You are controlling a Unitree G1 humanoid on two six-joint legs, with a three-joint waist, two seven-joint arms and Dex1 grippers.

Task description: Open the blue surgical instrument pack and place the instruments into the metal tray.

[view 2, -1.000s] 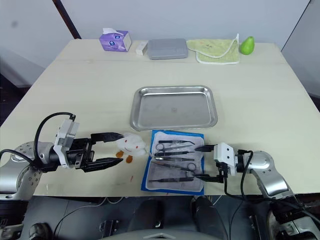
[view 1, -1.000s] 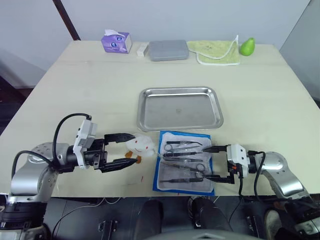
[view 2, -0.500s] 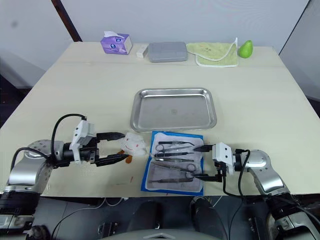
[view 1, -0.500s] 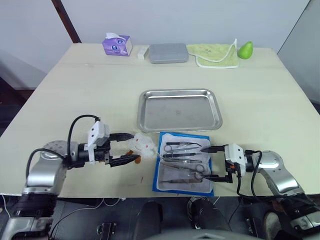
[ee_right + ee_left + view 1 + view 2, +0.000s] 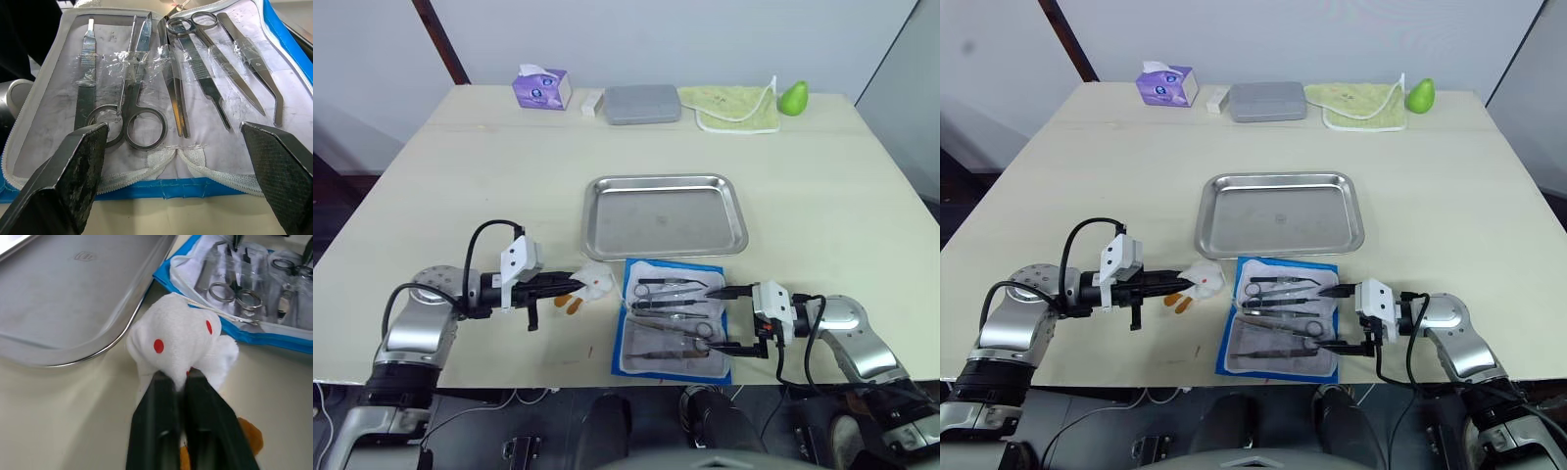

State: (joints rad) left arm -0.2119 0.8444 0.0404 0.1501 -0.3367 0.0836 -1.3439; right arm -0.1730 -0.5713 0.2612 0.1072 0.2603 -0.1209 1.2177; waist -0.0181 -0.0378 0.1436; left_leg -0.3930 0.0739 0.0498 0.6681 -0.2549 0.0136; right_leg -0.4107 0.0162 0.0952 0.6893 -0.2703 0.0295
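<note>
Left gripper [image 5: 182,382] is just closing on the white plush toy [image 5: 178,340]. Desk [image 5: 460,176]: metal tray [image 5: 666,212] centre, opened blue surgical instrument pack [image 5: 674,318] at its 6 o'clock. Right wrist view resolves the instruments [image 5: 171,93] taped inside. Right gripper [image 5: 718,319] fingers spread wide at the pack's 3 o'clock edge.
</note>
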